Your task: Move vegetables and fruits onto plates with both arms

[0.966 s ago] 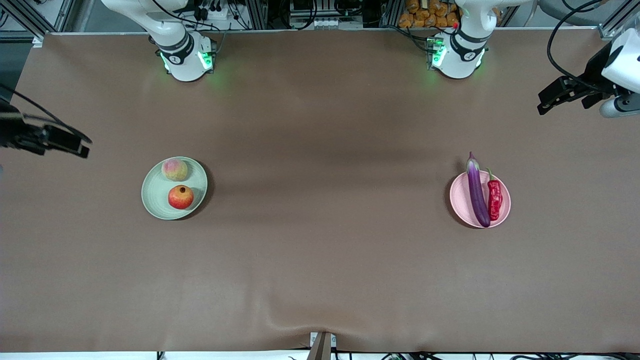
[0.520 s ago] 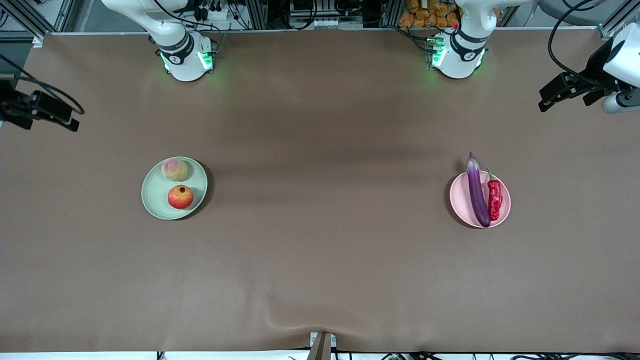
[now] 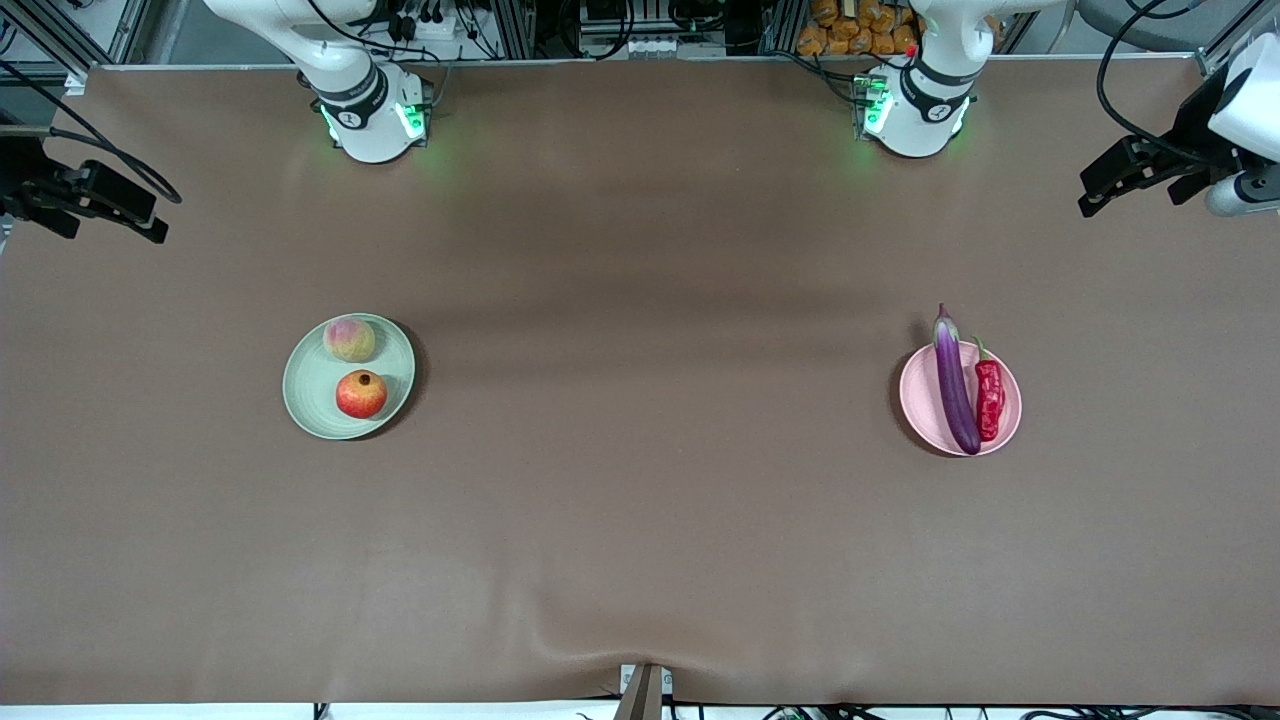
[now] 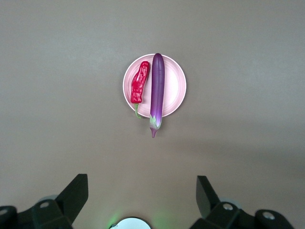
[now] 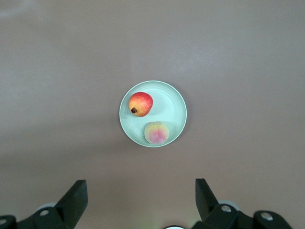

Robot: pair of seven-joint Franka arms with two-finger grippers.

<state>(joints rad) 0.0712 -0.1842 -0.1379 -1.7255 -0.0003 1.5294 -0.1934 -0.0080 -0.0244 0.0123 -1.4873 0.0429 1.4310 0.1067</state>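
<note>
Nearest the front camera on the brown tabletop (image 3: 640, 520) sit my two plates, well apart from each other. Toward my right arm's end lies the green plate (image 3: 312, 400), and on it the pomegranate (image 3: 361, 394) rests nearer the camera, with the peach (image 3: 349, 339) just beside it, farther from the camera and close to the rim. My right wrist view shows the same pair, the pomegranate (image 5: 140, 104) and the peach (image 5: 156, 132), both lying inside the green plate (image 5: 174, 107). Toward my left arm's end lies the pink plate (image 3: 920, 395). The eggplant (image 3: 955, 382) lies across it lengthwise, its stem tip reaching past the rim on the side away from the camera, and the chili pepper (image 3: 989, 397) lies alongside it, touching or nearly so, on the side toward the table's end. My left wrist view shows the eggplant (image 4: 157, 90) and the chili pepper (image 4: 139, 86) on the pink plate (image 4: 176, 86). Higher up, my right gripper (image 3: 140, 215) hangs over the tabletop's edge at my right arm's end, fingers spread wide and holding nothing. My left gripper (image 3: 1100, 185) hangs over the edge at my left arm's end, likewise wide open and empty.
</note>
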